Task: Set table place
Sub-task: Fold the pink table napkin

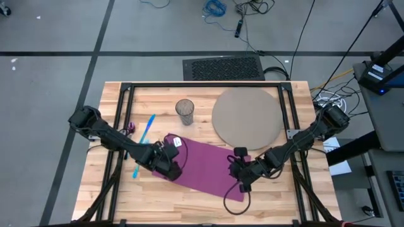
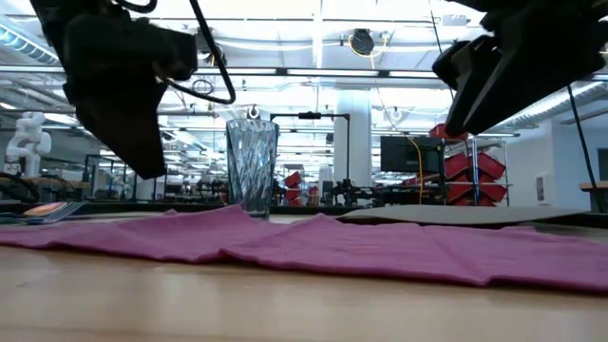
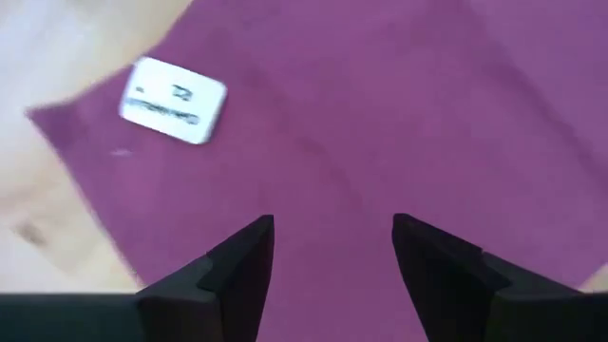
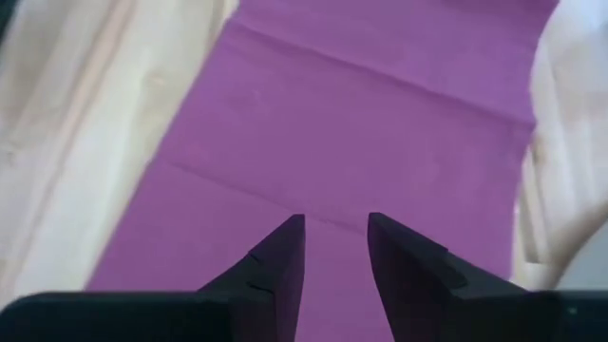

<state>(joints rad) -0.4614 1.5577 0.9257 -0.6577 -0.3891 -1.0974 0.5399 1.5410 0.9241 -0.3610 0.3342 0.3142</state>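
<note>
A purple cloth napkin lies spread flat on the light-wood table, with a white label near its left corner. My left gripper hovers open over the napkin's left end. My right gripper hovers over its right end with a narrow gap between the fingers. In the low view both stand clear above the cloth. The round grey-tan mat lies at the far right and the clear glass stands left of it. Blue cutlery and a pink piece lie at the left. The red plate is out of view.
The table's black frame bars run along its far edge and sides. The glass stands just beyond the napkin's far edge. Bare wood shows along the near edge. A black box and cables lie on the floor beyond the table.
</note>
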